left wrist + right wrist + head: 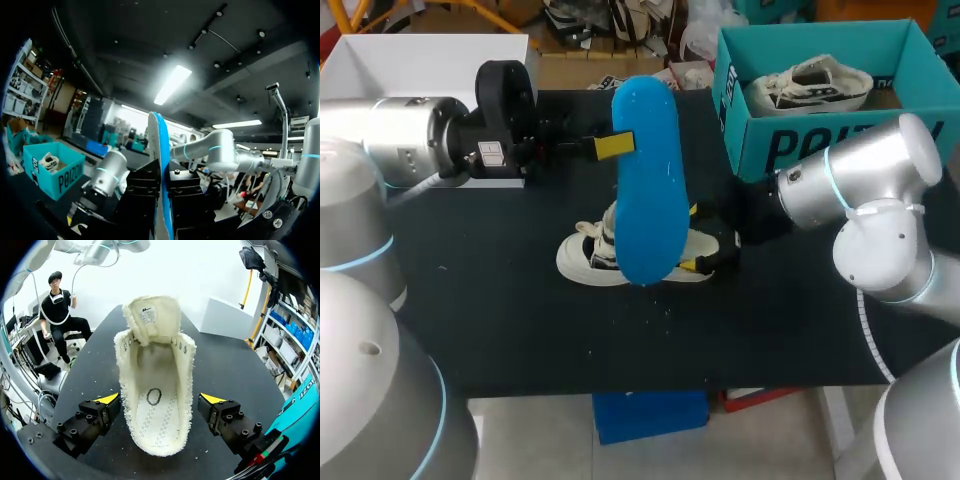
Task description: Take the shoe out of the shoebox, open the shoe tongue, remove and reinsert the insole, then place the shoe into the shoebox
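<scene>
A blue insole (650,180) hangs upright over the table, held by its left side edge by my left gripper (617,146), which is shut on it. In the left wrist view the insole (159,150) stands edge-on, pinched between the black fingers (142,182). Below it a white shoe (588,256) lies on the black table (520,330), half hidden by the insole. The right wrist view looks into the shoe (155,390): its tongue (150,315) is folded back and the inside is bare. My right gripper (160,400) is open, with a yellow tip on each side of the heel.
The teal shoebox (800,150) stands at the back right with a second white shoe (810,85) in it. A white box (380,60) sits at the back left, behind my left arm. Bare table lies in front of the shoe.
</scene>
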`<action>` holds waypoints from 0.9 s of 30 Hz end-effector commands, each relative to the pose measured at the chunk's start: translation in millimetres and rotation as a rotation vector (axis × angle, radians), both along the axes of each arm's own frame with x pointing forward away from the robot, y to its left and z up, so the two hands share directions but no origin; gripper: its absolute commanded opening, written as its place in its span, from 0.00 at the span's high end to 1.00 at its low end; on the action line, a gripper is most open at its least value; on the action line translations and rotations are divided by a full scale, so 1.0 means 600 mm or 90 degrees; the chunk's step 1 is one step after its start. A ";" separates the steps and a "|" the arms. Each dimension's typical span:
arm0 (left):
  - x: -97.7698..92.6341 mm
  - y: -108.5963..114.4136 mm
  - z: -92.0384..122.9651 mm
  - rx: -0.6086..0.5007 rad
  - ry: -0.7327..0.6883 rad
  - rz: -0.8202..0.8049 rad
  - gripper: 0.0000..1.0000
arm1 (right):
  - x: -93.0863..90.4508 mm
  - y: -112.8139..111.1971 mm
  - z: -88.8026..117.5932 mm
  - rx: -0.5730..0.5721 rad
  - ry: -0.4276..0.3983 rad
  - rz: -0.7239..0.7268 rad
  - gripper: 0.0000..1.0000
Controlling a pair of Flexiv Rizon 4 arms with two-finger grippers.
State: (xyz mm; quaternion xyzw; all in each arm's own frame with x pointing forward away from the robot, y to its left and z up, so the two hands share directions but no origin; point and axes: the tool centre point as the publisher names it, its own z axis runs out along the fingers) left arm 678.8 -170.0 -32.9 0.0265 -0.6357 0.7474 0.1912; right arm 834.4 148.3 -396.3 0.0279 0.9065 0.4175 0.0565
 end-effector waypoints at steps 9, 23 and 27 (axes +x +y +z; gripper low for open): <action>0.000 -0.003 -0.002 -0.001 -0.001 0.002 1.00 | 0.016 -0.025 -0.018 0.058 0.013 0.009 0.00; 0.000 -0.003 -0.002 -0.001 -0.001 0.002 1.00 | 0.017 -0.037 -0.014 0.028 0.015 0.002 0.00; 0.000 -0.003 -0.002 -0.001 -0.001 0.002 1.00 | 0.018 -0.040 0.007 -0.012 0.008 0.005 0.00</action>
